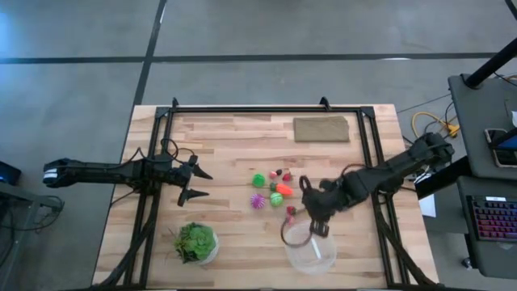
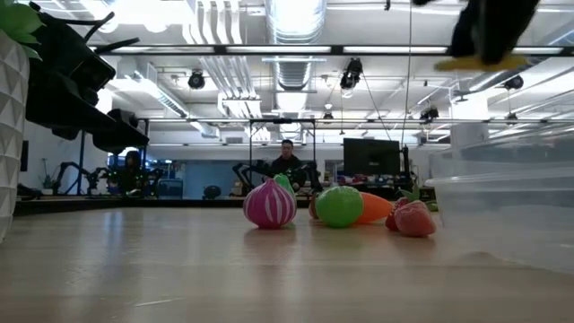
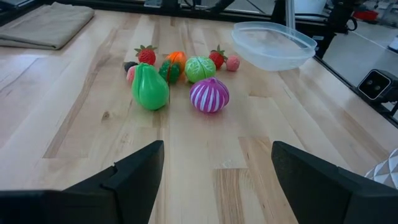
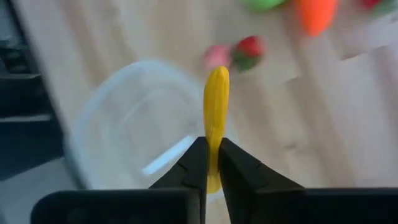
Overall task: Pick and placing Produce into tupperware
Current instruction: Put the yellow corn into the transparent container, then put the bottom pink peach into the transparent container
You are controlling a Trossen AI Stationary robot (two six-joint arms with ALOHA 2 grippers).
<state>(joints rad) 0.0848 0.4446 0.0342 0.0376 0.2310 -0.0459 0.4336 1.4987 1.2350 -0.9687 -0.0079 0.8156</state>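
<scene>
My right gripper [image 4: 212, 148] is shut on a yellow, banana-like toy [image 4: 216, 99] and hovers over the clear round tupperware [image 4: 134, 118], which stands near the table's near edge [image 1: 311, 252]. The other produce lies in a cluster [image 1: 271, 190] on the table beyond it: a green pear [image 3: 150, 87], a magenta onion [image 3: 209, 95], a green cabbage [image 3: 199, 68], strawberries and an orange piece. A small red piece [image 1: 291, 211] lies close to the tupperware's rim. My left gripper [image 1: 207, 184] waits open, left of the cluster, pointing at it. My right gripper pinches the yellow toy around its middle between its two fingers, which come from above and slant down. The toy lies crosswise to the fingers, sticking out on both sides. It is lifted clear above the tupperware [image 2: 471, 63].
A white bowl of leafy greens [image 1: 195, 242] stands near the table's near-left corner. A folded tan cloth [image 1: 321, 128] lies by the far edge. Black frame rails [image 1: 153, 162] run along the table's sides. Bare wood lies between my left gripper and the produce.
</scene>
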